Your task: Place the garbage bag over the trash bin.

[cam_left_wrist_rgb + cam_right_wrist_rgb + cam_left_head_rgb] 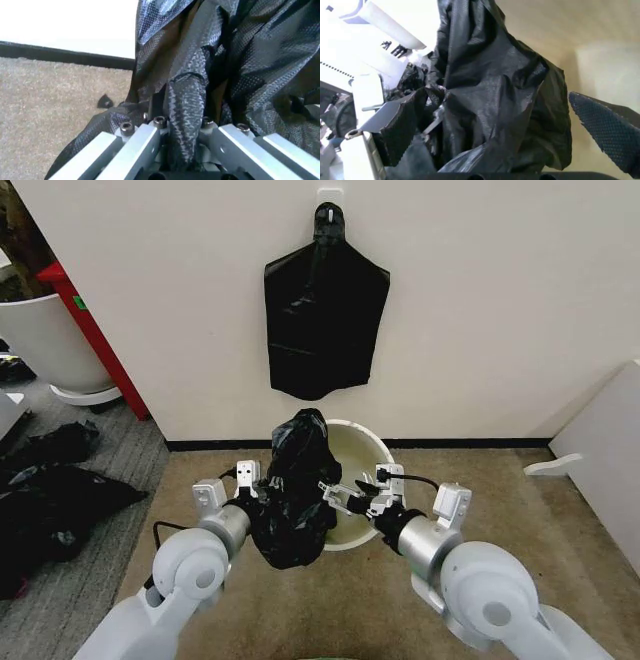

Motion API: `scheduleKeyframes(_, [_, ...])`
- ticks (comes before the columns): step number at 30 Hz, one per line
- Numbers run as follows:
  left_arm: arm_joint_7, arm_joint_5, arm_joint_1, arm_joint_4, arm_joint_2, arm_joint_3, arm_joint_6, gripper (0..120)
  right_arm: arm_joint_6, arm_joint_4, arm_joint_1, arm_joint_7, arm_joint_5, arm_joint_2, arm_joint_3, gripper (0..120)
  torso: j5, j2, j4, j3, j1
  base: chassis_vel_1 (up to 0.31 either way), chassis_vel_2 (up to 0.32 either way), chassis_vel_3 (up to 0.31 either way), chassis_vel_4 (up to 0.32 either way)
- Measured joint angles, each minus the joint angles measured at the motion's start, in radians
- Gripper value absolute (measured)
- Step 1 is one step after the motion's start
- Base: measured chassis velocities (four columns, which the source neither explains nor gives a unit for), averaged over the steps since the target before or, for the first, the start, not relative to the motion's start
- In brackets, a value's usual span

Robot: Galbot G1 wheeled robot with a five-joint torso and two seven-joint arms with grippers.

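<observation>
The garbage bag (297, 490), glossy black and crumpled, hangs in a bunch over the left side of the cream-white trash bin (362, 452), covering the left part of its rim. My left gripper (250, 482) is shut on the bag's left side; the left wrist view has a fold of the bag (185, 101) pinched where the left gripper (182, 131) closes. My right gripper (352, 494) is at the bag's right side, over the bin's mouth. In the right wrist view the right gripper (505, 123) is open, its fingers (400, 131) wide apart with the bag (495, 86) between them.
A flat black sheaf of bags (325, 320) hangs from a wall hook above the bin. A large white tub (45, 340) and a red panel (95, 330) stand at the left, with black plastic heaps (50, 500) on the floor. A white board (600, 450) leans at the right.
</observation>
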Motion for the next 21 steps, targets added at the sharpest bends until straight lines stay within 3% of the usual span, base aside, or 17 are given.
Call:
scheduleKeyframes(10, [0.027,0.017,0.016,-0.015,0.002,-0.009,-0.011,0,0.007,-0.038,0.027,0.035,-0.024,0.024,-0.046,99,-0.0001,0.0,0.0,0.0,0.0,0.0,0.0,0.0,0.0])
scheduleKeyframes(21, [0.04,0.031,0.034,-0.028,0.004,-0.025,-0.016,0,0.026,-0.074,0.042,0.047,-0.026,0.045,-0.065,59,0.0,0.0,0.0,0.0,0.0,0.0,0.0,0.0,0.0])
